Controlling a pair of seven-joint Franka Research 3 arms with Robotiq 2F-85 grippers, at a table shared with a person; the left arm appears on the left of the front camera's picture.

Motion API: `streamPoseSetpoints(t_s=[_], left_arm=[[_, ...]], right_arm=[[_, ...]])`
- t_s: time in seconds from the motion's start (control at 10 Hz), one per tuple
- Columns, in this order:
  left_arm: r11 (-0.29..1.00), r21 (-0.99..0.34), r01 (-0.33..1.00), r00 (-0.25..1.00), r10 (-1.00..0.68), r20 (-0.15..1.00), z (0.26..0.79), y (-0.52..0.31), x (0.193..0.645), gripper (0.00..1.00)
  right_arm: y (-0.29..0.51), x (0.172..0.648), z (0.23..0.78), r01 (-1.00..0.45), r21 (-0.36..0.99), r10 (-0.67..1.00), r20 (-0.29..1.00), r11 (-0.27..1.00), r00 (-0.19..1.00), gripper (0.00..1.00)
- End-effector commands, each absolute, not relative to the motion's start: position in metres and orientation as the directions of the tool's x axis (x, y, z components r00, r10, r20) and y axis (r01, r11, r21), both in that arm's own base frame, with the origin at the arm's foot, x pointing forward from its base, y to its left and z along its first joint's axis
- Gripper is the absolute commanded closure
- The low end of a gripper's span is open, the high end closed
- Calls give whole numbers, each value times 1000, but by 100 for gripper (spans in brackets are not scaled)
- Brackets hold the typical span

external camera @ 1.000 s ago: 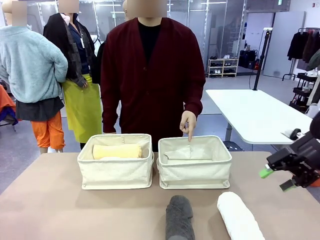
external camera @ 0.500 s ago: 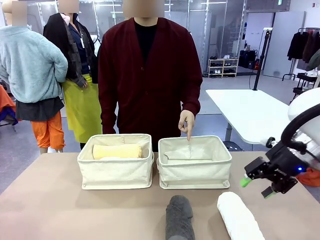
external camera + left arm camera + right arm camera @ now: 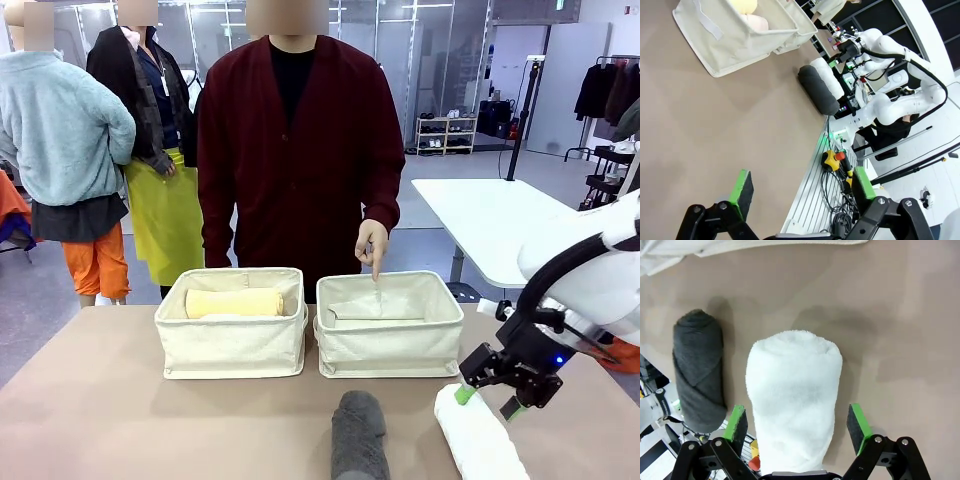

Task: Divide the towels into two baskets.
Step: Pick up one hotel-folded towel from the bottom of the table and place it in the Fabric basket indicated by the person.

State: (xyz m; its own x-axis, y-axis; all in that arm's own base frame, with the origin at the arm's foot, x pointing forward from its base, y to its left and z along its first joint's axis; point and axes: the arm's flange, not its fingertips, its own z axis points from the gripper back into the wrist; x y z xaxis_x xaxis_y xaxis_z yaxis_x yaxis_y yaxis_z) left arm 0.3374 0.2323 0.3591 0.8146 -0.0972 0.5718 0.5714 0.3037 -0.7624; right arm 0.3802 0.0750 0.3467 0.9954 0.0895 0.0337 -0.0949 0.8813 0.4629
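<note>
We log yellow towel [image 3: 234, 302] and cream towel [image 3: 754, 22] in left basket [image 3: 232, 348]. Grey towel [image 3: 360, 435] and white towel [image 3: 792, 390] lie on desk [image 3: 100, 400], before right basket [image 3: 390, 350]. Right pincer [image 3: 797, 422] gapes empty, straddling white towel's end. Left pincer [image 3: 802, 189] wide, empty. Half left, we judge.

Two cream canvas baskets with folded rims stand upright side by side across the counter from me. The left basket [image 3: 232, 345] holds the pale yellow towel [image 3: 234, 302] lying crosswise, with the cream-white towel [image 3: 754, 21] tucked against it. The right basket [image 3: 390, 348] stands just beside it. Nearer me, the dark grey towel [image 3: 360, 432] lies lengthwise on the counter. The white towel [image 3: 478, 438] lies close to its right, not touching it, its far end between the spread pads of my right tool [image 3: 487, 402].
</note>
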Motion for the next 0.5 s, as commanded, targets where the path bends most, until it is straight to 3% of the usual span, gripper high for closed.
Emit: streamPoseSetpoints(t_s=[0.0, 0.4], left_arm=[[309, -757, 576, 812, -111, 573, 362, 234, 333, 0], [309, -757, 576, 812, -111, 573, 362, 234, 333, 0]], right_arm=[[89, 330, 319, -96, 377, 92, 30, 921, 995, 0], [108, 322, 301, -140, 348, 140, 24, 927, 990, 0]])
